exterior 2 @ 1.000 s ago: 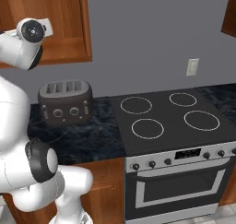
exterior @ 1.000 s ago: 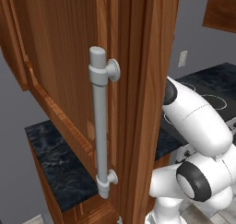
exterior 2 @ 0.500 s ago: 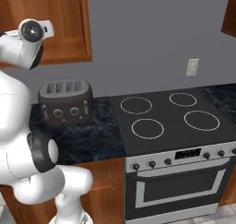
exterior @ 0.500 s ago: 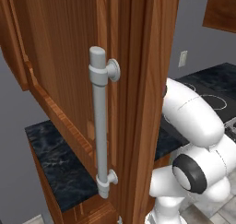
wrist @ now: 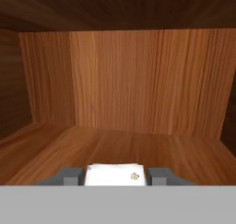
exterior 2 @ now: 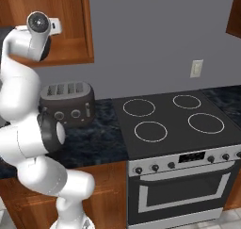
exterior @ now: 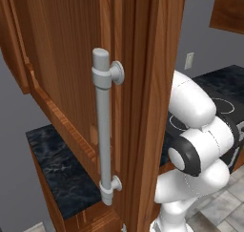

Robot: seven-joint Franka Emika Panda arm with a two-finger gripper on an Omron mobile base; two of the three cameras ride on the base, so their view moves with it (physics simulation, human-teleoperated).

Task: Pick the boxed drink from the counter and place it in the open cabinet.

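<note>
1. The gripper (wrist: 116,176) is clamped on the boxed drink (wrist: 115,174), whose white top sits at 6 o'clock in the hand view, between the fingertips (wrist: 71,176).
2. The hand is inside the open cabinet (wrist: 138,85), above its wooden floor.
3. Lower until the carton meets the floor, keeping it upright.
4. Release only once it is seated, then withdraw straight back, clear of the door handle (exterior: 103,131).

The left base view sits close behind the open cabinet (exterior: 138,107) door, facing forward past its bar handle (exterior: 104,131). The right base view looks forward and down over the stove (exterior 2: 174,124) and toaster (exterior 2: 66,103); both views share the arm. The hand view faces the cabinet's back wall from inside, at close range.
</note>
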